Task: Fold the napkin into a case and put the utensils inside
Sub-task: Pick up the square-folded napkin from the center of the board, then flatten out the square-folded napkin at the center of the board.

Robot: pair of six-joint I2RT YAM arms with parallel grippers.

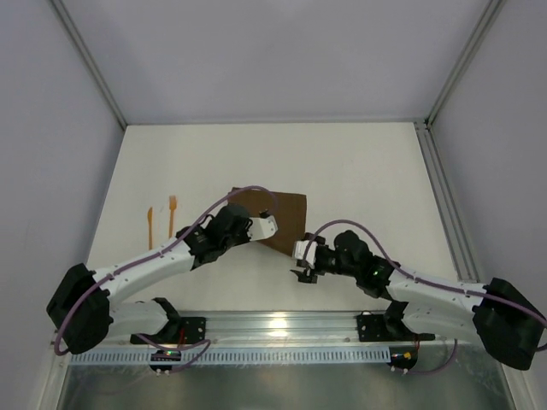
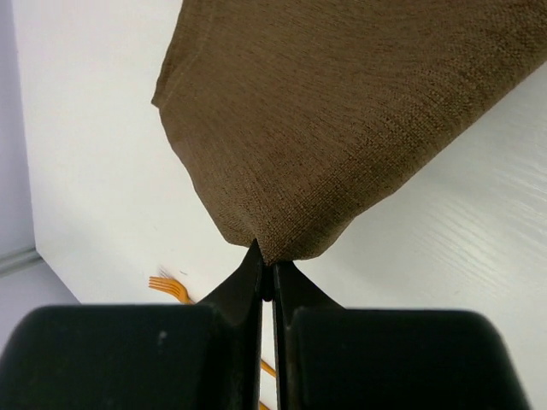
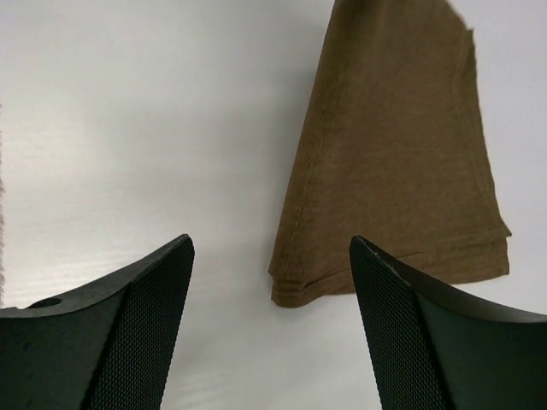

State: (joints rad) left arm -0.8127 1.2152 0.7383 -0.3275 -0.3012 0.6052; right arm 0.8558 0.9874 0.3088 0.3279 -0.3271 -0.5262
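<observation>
Left wrist view: your left gripper (image 2: 267, 286) is pinched tight on a corner of the napkin (image 2: 342, 120), which lies mid-table between the arms. Your right gripper (image 3: 272, 248) hangs spread near its layered end. The cloth looks soft and limp, so take it by corners and hems.

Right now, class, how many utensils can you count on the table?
2. The fork and a plainer utensil on its left lie side by side on the table, left of the napkin. The napkin could hide others.
</observation>
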